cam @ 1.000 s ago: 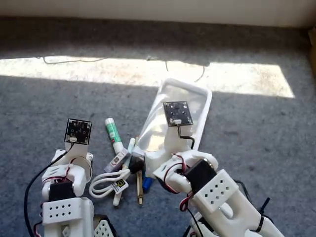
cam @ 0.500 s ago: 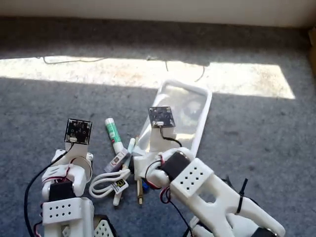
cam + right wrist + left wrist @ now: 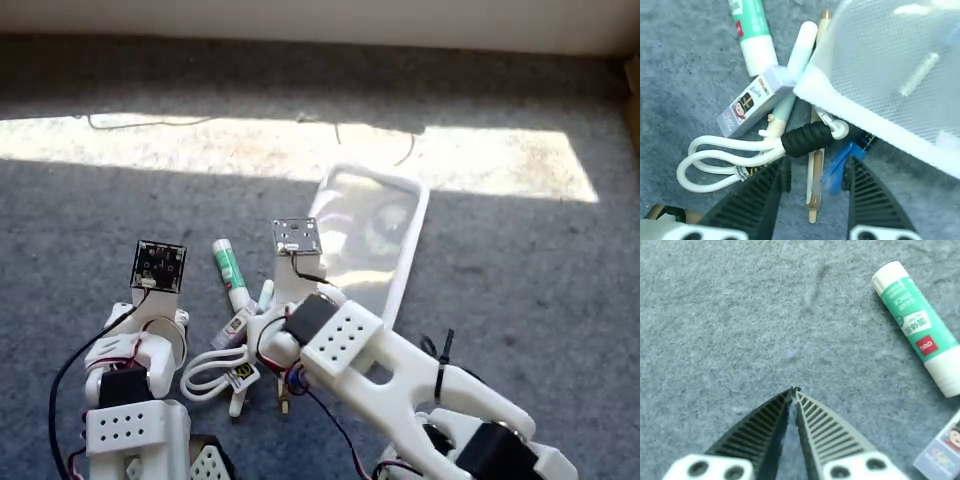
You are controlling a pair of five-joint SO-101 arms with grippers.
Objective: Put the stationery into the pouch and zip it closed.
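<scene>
**Pouch** (image 3: 372, 228): white mesh, flat on the grey carpet (image 3: 520, 280), right of centre. Its near-left corner (image 3: 812, 85) lies over the stationery heap. Whether the mouth is open cannot be told.

**Stationery**: heaped just left of the pouch.
- glue stick (image 3: 228, 270), farthest
- boxed eraser (image 3: 752, 102)
- pale pen (image 3: 801, 50)
- beige-and-brown pen (image 3: 815, 185)
- blue clip (image 3: 839, 164)
- white cord loop (image 3: 725, 157) bound in black, lying across the brown pen

**Right gripper** (image 3: 817, 162): jaws parted and empty, straddling the brown pen and clip.

**Left gripper** (image 3: 794, 391): jaws closed together, empty, over bare carpet left of the glue stick.

**Hazards**:
- Closing here may catch cord or clip along with the brown pen.
- The brown pen's middle sits under the pouch corner, so lifting it could drag or flip the pouch.
- Nothing steadies the pouch, so pushing items in may slide it away.
</scene>
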